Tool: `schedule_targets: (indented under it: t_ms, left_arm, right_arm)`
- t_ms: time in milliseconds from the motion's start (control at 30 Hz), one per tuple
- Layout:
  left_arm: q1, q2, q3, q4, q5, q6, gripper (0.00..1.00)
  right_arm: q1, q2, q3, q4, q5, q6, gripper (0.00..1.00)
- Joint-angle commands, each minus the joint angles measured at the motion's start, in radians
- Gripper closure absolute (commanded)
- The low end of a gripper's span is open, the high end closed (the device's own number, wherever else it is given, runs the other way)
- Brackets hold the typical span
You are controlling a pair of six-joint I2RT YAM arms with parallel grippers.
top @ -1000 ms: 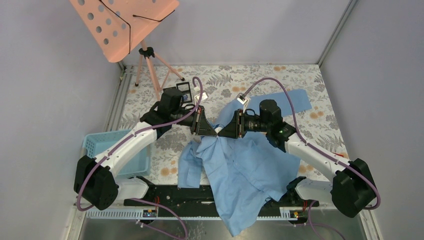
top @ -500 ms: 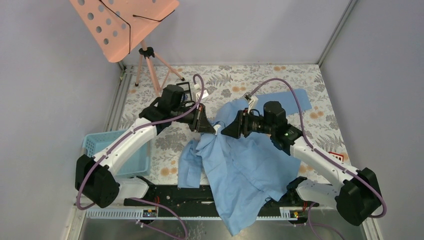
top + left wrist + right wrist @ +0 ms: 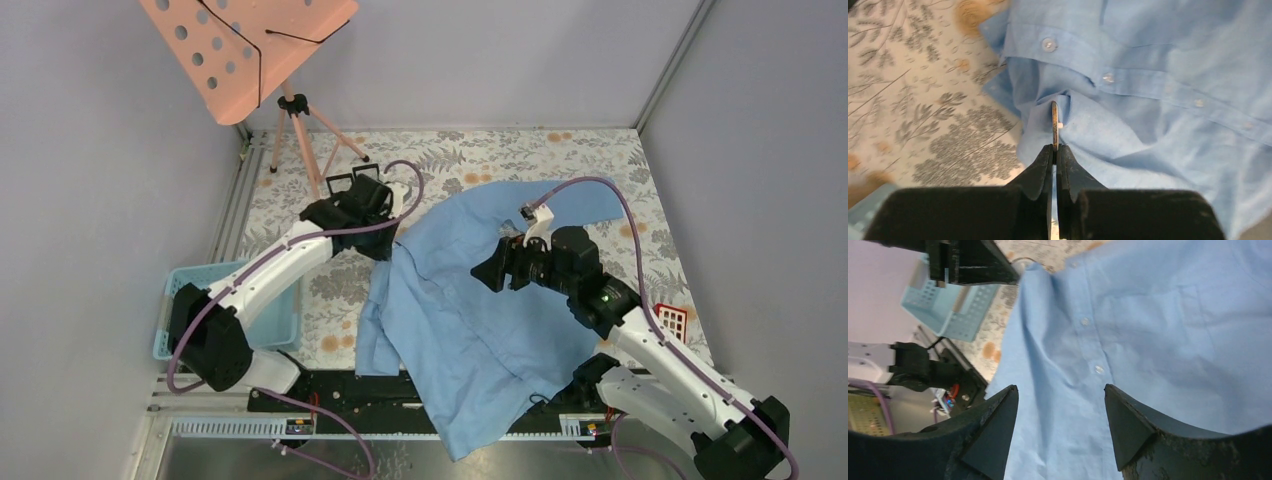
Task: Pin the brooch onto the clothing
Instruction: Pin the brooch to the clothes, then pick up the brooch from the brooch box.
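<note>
1. Just changed: a second ago both grippers met nose to nose over the shirt's top edge, mid-table. Now the right gripper has let go and backed off toward the near right. Its jaws are spread wide with nothing between them, only shirt below.
2. The left gripper has swung toward the far left. It's clamped tight on a thin gold-brown sliver, prob. the brooch seen edge-on, with a small white bit at its side.
3. The cloth has spread with that pull. It was bunched a second ago and now lies flatter and wider across the table.
4. What it means, my guess: the 2-arm handover or tensioning bit is over, and the left arm alone carries the brooch at the fabric. Can't tell if the pin has gone through the weave.
5. Brooch: its long axis runs straight out from the left fingertips, in line w/ them. The far end noses into a fold just beside the button placket.
6. Shirt: its long axis runs diagonally, from the far right down to near centre, and that near end drapes over the table's near edge. Can't make out which end the collar's at.
7. The blue basket sits well apart, near left.
</note>
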Motion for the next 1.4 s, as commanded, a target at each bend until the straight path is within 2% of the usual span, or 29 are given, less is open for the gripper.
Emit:
schedule_targets:
  t_ms: [0,133,167,233,433,500,600,667,700,967,1200,1367]
  left_arm:
    - [-0.089,0.041,0.065,-0.092,-0.362,0.028,1.00]
    - [-0.184,0.107,0.084,-0.170,-0.517,0.007,0.99]
    - [-0.206,0.121,0.086,-0.188,-0.548,-0.001,0.97]
    - [-0.250,0.133,0.083,-0.209,-0.592,-0.012,0.86]
    - [-0.302,0.070,0.070,-0.199,-0.488,-0.051,0.57]
    - [-0.302,0.033,0.072,-0.189,-0.451,-0.061,0.51]
    - [-0.303,-0.013,0.082,-0.169,-0.392,-0.066,0.34]
    - [-0.302,-0.043,0.087,-0.154,-0.359,-0.069,0.05]
    - [-0.301,-0.056,0.090,-0.146,-0.341,-0.069,0.01]
    - [-0.303,-0.135,0.110,-0.094,-0.274,-0.082,0.01]
    - [-0.296,-0.183,0.157,0.020,-0.417,-0.099,0.01]
    - [-0.220,-0.096,0.243,0.032,-0.454,-0.139,0.01]
  right_arm:
    - [-0.004,-0.037,-0.024,-0.067,0.123,-0.046,0.29]
    - [-0.004,-0.070,-0.055,-0.061,0.153,-0.033,0.28]
    - [-0.004,-0.079,-0.061,-0.060,0.164,-0.028,0.28]
    - [-0.004,-0.095,-0.076,-0.063,0.186,-0.027,0.28]
    - [-0.004,-0.145,-0.099,-0.099,0.261,-0.029,0.27]
    - [-0.004,-0.161,-0.100,-0.114,0.276,-0.029,0.27]
    - [-0.004,-0.187,-0.101,-0.128,0.292,-0.031,0.27]
    - [-0.004,-0.202,-0.105,-0.137,0.301,-0.033,0.26]
    - [-0.004,-0.210,-0.106,-0.142,0.307,-0.033,0.26]
    - [-0.004,-0.247,-0.113,-0.162,0.326,-0.032,0.24]
    - [-0.004,-0.257,-0.114,-0.150,0.338,-0.007,0.24]
    - [-0.005,-0.262,-0.104,-0.155,0.337,0.004,0.24]
